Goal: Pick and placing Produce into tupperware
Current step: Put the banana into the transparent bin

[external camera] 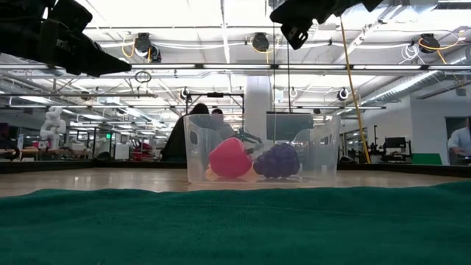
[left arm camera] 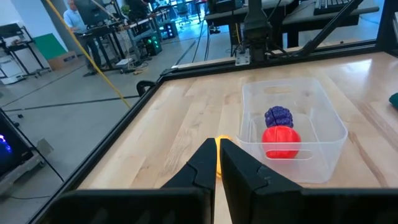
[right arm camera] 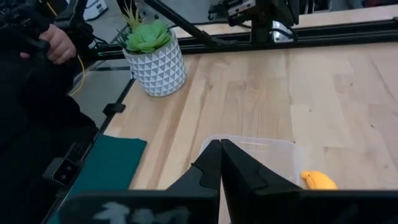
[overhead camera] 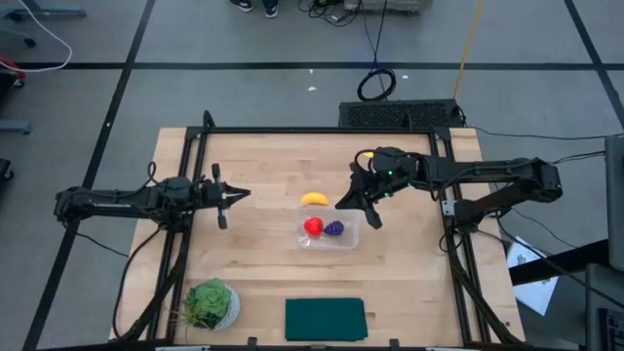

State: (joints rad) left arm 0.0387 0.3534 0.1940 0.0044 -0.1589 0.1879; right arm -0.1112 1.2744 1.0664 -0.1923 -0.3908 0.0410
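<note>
The clear rectangular plastic tupperware (overhead camera: 329, 234) sits near the middle of the wooden table (overhead camera: 263, 175), holding the red round toy fruit (overhead camera: 313, 226) and the purple grape-like cluster (overhead camera: 334, 229) side by side. The yellow curved toy banana (overhead camera: 314, 199) lies on bare wood just beside the container, outside it. No readable writing shows anywhere.

The right gripper (overhead camera: 357, 204) hangs above the container's far right corner, fingers pressed together and empty. The left gripper (overhead camera: 232, 203), also pinched closed on nothing, waits well to the left.

The low view (level with the tabletop) shows the banana only faintly through the container; the right wrist view shows the potted green plant in a white faceted pot (right arm camera: 153, 56) and a dark green flat cloth (right arm camera: 112, 163) toward the near edge, with open wood between them and the container.
</note>
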